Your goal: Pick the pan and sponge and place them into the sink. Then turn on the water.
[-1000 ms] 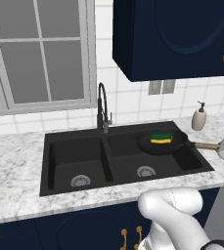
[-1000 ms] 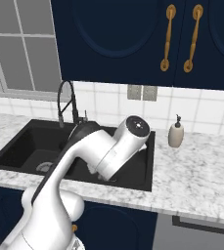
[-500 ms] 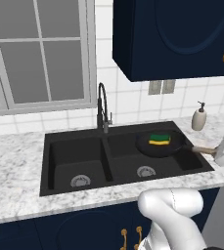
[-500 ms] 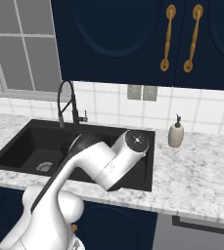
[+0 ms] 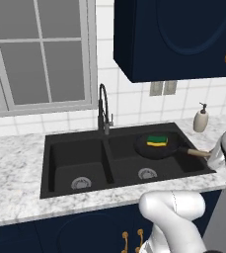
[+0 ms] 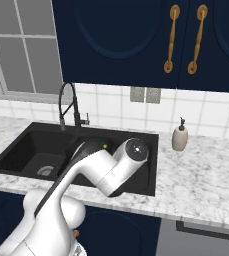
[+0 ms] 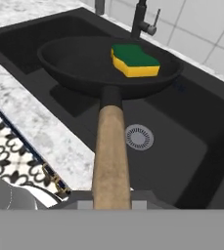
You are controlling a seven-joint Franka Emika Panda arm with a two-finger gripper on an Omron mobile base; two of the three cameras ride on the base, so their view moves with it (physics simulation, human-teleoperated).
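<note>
Item: pan (image 7: pixel 108 63), sponge (image 7: pixel 134 60) aboard, mid-frame over the sink (image 7: pixel 201 141); my gripper (image 7: pixel 111 195) pinches its handle to carry both together.

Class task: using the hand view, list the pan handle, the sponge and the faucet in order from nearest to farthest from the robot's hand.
1. Pan handle: clamped in the hand, running away from it.
2. Sponge: lying in the pan at the handle's far end.
3. Faucet: beyond the pan, at the sink's back edge.
</note>
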